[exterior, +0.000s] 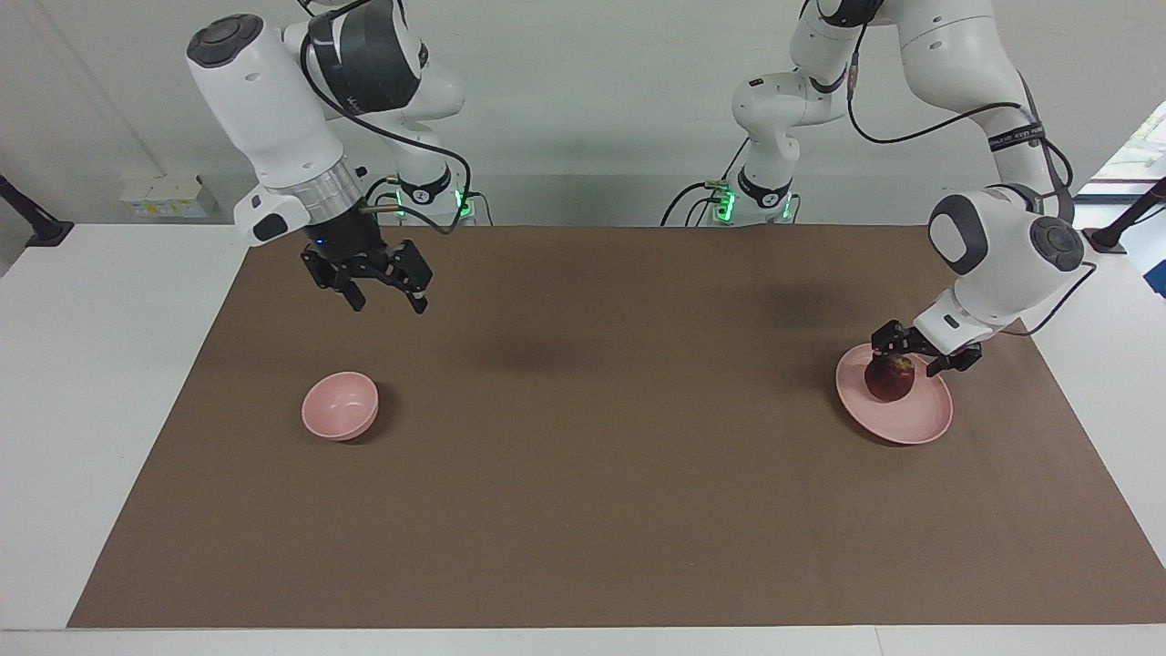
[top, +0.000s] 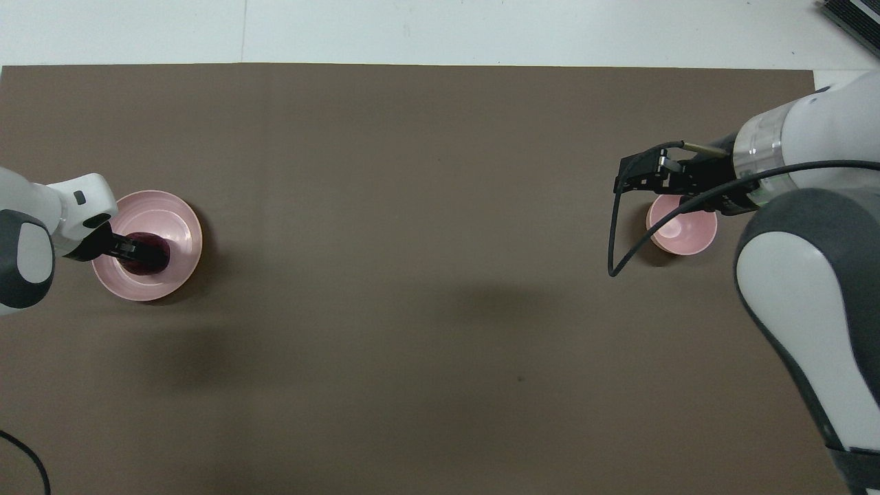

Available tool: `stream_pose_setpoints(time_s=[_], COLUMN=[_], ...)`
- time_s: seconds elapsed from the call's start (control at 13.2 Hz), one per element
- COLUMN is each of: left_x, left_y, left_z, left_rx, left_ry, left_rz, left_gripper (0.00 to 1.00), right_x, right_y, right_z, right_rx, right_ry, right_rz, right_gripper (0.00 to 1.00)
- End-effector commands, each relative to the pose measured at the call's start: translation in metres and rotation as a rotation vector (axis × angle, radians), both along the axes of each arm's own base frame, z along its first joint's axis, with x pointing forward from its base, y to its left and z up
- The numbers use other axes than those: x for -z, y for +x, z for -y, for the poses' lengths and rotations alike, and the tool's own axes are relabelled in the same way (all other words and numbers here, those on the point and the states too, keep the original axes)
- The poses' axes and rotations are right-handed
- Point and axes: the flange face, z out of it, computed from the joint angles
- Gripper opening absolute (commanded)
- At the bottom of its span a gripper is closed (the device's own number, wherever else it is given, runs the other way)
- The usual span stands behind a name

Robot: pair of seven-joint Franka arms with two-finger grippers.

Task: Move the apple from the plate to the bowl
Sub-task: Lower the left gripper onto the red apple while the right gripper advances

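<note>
The dark-red apple (exterior: 890,378) sits on the pink plate (exterior: 915,421) toward the left arm's end of the table. My left gripper (exterior: 918,353) is low at the plate, open, with its fingers on either side of the apple's top. In the overhead view the left gripper (top: 137,249) covers part of the apple (top: 157,253) on the plate (top: 175,223). The small pink bowl (exterior: 340,405) stands empty toward the right arm's end. My right gripper (exterior: 389,302) is open and empty, raised over the mat beside the bowl; in the overhead view the right gripper (top: 636,175) overlaps the rim of the bowl (top: 684,234).
A brown mat (exterior: 583,456) covers the table, with white table surface (exterior: 91,383) around it. A black cable (top: 612,234) loops down from the right gripper.
</note>
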Motion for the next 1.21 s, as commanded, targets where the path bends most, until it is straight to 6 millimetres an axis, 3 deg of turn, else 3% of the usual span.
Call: stream_pose_setpoints(time_s=[0.0, 0.08, 0.15, 0.3, 0.53, 0.83, 1.13], left_x=[0.017, 0.012, 0.007, -0.009, -0.057, -0.094, -0.123], left_y=[0.002, 0.006, 0.010, 0.017, 0.033, 0.038, 0.034], left_z=[0.003, 0.002, 0.001, 0.004, 0.008, 0.023, 0.050], left_rx=[-0.005, -0.009, -0.005, -0.005, -0.028, -0.143, -0.420], left_ry=[-0.011, -0.015, -0.019, -0.026, -0.073, -0.114, -0.313], left_rz=[0.019, 0.016, 0.009, 0.009, -0.014, -0.076, -0.233], left_gripper=[0.79, 0.12, 0.00, 0.00, 0.00, 0.00, 0.00], right_x=[-0.004, -0.005, -0.007, -0.008, -0.009, -0.013, -0.017], right_y=[-0.015, -0.015, -0.013, -0.013, -0.011, -0.009, -0.010], right_z=[-0.013, -0.017, -0.014, -0.013, -0.009, 0.003, -0.011], right_rx=[-0.017, -0.009, 0.003, 0.011, 0.028, 0.157, 0.391], right_ry=[0.035, 0.067, 0.101, 0.112, 0.141, 0.289, 0.365], right_rz=[-0.032, -0.034, -0.033, -0.034, -0.040, -0.084, -0.184], right_gripper=[1.00, 1.00, 1.00, 1.00, 1.00, 1.00, 1.00])
